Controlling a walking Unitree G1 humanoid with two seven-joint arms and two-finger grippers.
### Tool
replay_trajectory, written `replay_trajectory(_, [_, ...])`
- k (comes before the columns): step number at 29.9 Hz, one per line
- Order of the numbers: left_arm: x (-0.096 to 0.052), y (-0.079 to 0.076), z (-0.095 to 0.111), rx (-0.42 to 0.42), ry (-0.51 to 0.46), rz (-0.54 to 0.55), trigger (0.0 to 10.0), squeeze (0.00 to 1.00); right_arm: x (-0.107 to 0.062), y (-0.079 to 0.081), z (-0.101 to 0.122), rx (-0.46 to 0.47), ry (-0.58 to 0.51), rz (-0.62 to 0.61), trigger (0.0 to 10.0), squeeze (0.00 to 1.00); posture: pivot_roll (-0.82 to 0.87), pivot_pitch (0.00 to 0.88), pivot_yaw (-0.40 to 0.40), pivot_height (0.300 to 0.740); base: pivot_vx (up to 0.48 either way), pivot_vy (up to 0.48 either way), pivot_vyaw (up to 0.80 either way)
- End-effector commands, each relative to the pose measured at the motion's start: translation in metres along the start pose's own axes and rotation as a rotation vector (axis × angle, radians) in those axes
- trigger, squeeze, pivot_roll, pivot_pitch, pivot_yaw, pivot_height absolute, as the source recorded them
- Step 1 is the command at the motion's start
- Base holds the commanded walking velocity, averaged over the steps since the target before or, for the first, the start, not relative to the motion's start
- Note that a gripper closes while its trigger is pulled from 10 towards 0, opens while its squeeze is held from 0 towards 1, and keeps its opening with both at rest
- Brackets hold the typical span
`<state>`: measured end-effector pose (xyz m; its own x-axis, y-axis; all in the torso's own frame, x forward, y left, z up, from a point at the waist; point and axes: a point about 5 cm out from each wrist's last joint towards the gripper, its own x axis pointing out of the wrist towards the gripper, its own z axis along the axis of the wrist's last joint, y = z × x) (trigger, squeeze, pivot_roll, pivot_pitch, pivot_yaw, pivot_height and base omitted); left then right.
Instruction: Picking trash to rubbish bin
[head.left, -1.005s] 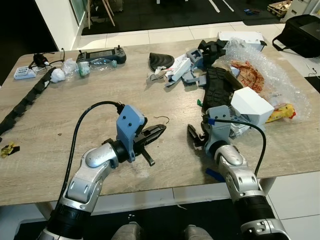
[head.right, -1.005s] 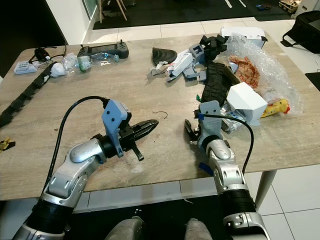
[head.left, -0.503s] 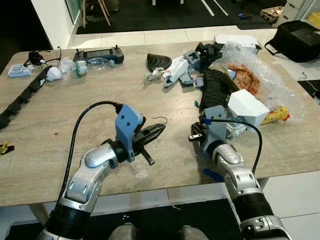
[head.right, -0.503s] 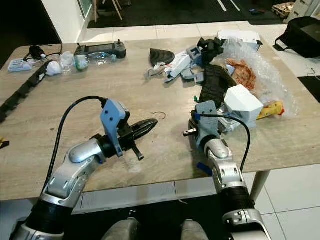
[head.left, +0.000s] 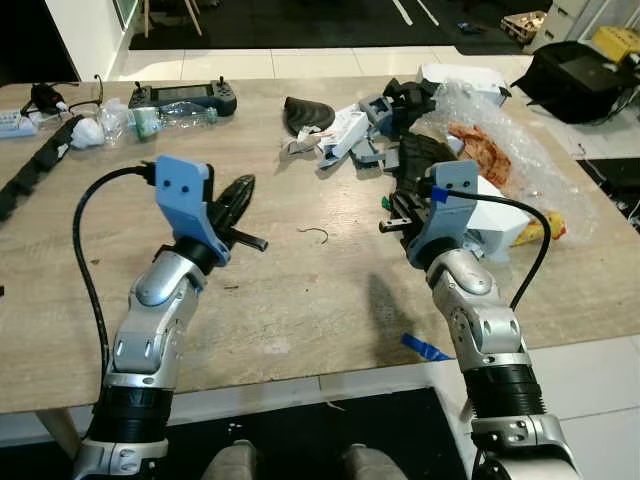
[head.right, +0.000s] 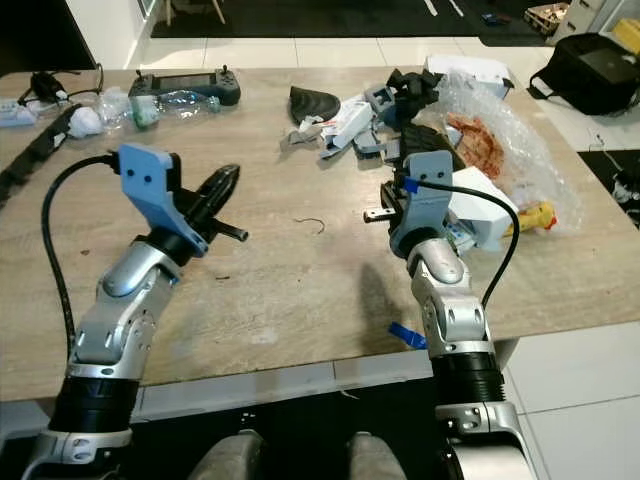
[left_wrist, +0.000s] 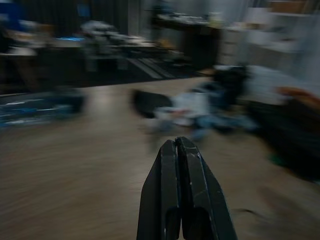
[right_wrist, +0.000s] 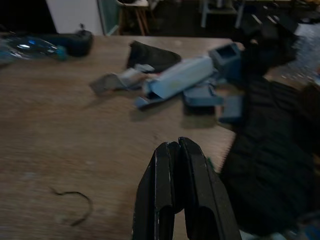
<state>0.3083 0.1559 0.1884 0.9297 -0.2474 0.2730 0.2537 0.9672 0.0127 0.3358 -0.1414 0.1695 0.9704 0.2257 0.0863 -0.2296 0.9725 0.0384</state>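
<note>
Looking down through the head camera, we see our left gripper (head.left: 240, 188) raised above the pale wood-grain table (head.left: 300, 300) and our right gripper (head.left: 398, 206) lifted beside the heap of trash (head.left: 400, 120), a jumble of grey-blue plastic pieces, black rubber strips and crinkled clear bubble wrap (head.left: 520, 150) at the table's far right, with a thin curled dark wire (head.left: 313, 233) lying between the 2 arms. Through the left wrist camera, blurred, our 2 black fingers (left_wrist: 181, 190) are pressed together on nothing, pointing across the table toward the heap. Through the right wrist camera our fingers (right_wrist: 179, 190) are likewise closed and empty, the curled wire on the wood near them and the black rubber close by.
</note>
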Motion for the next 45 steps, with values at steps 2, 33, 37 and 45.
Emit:
replay_trajectory(2, [-0.01,0.013,-0.013,0.055,0.031,0.162,10.0,0.0,0.003,0.001,0.003,-0.008,-0.04,0.003,10.0,0.0,-0.04,0.077,-0.07,0.74,0.0,0.0,0.0])
replay_trajectory(33, [0.012,0.02,-0.02,0.093,0.04,0.257,10.0,0.0,0.004,-0.009,-0.015,-0.107,-0.055,-0.136,10.0,0.0,-0.03,0.0,-0.007,0.74,0.0,0.0,0.0])
replay_trajectory(37, [0.013,0.013,-0.028,0.123,0.097,0.205,10.0,0.0,0.004,-0.007,-0.022,-0.04,-0.046,-0.144,10.0,0.0,-0.01,0.0,-0.015,0.74,0.0,0.0,0.0])
replay_trajectory(45, [0.014,0.007,-0.029,0.106,0.086,0.194,10.0,0.0,0.001,-0.003,-0.029,-0.021,-0.041,-0.135,10.0,0.0,-0.01,0.0,-0.034,0.74,0.0,0.0,0.0])
